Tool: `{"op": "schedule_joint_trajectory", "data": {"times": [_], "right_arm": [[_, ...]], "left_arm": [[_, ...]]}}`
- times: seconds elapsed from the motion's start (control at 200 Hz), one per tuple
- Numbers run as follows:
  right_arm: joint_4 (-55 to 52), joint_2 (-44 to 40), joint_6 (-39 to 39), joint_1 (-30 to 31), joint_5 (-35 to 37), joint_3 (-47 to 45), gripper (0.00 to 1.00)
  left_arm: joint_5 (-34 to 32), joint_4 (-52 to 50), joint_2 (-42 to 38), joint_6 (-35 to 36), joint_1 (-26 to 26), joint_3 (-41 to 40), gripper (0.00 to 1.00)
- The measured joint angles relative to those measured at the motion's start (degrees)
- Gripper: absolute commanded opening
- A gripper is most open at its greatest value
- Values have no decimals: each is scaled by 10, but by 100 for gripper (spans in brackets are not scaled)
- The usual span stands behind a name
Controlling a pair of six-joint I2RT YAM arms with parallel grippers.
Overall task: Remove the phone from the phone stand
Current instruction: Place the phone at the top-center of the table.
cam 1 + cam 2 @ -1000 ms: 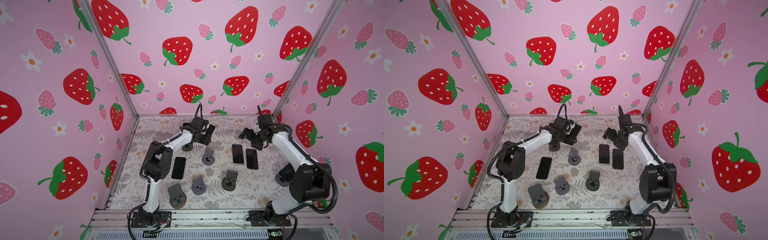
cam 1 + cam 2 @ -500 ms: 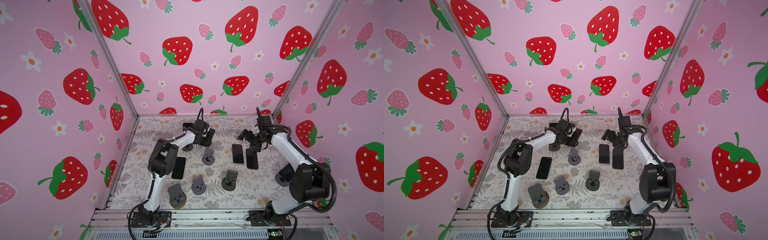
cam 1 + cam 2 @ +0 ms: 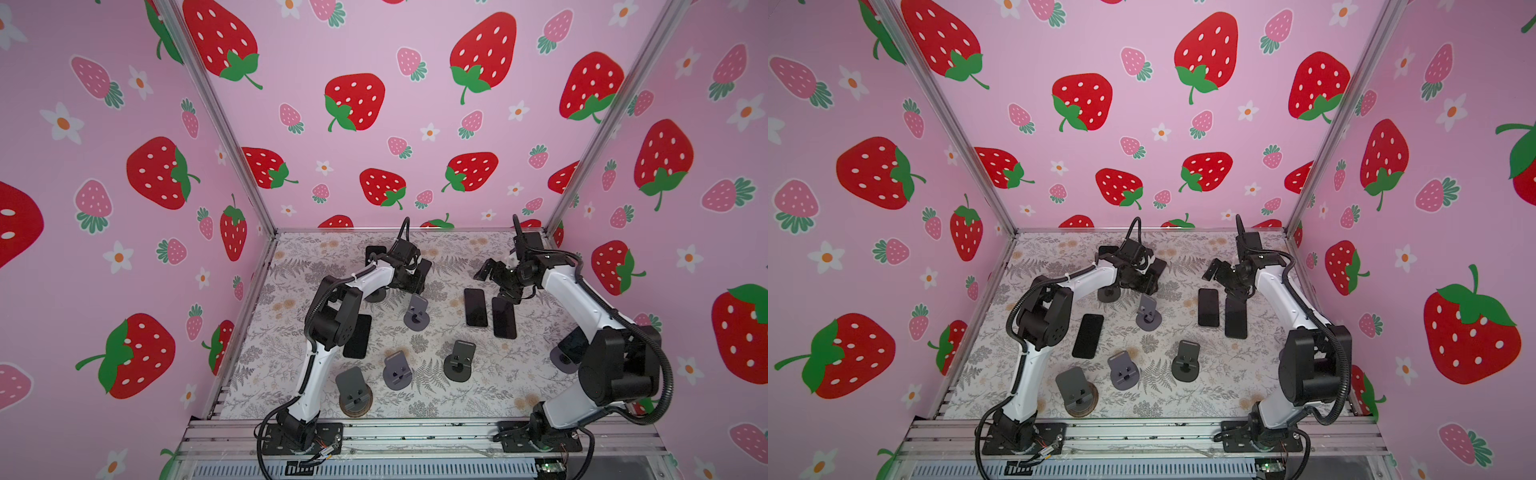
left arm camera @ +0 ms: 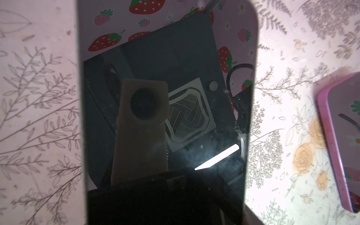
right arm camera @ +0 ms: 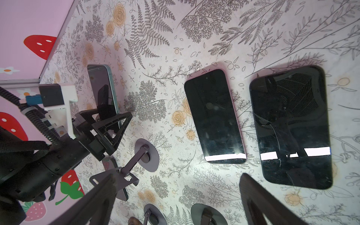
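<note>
Empty stands (image 3: pixel 397 370) at 6 o'clock and flat phones (image 3: pixel 476 307) at 2 o'clock crowd the surface (image 4: pixel 39 116). Farther back, at 12 o'clock, the left claw (image 3: pixel 415 277) is clamped on the phone (image 4: pixel 165 87), and the right claw (image 3: pixel 496 284) hangs spread and empty. The grip seems to take one end only, so the slick slab could pivot or slip onto the tabletop beneath; its face is dark, glossy glass with rounded corners, mirroring the enclosure.
</note>
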Motion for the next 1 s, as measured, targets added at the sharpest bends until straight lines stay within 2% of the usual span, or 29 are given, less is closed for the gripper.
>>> {"op": "schedule_joint_trajectory", "data": {"times": [0.61, 0.86, 1.001], "right_arm": [[3, 0, -1, 0, -3, -2, 100], [43, 3, -19, 2, -15, -5, 100], [95, 28, 8, 14, -25, -4, 100]], "left_arm": [[0, -2, 1, 10, -1, 1, 71], [-2, -3, 1, 22, -2, 1, 71], [1, -3, 1, 31, -2, 1, 72]]}}
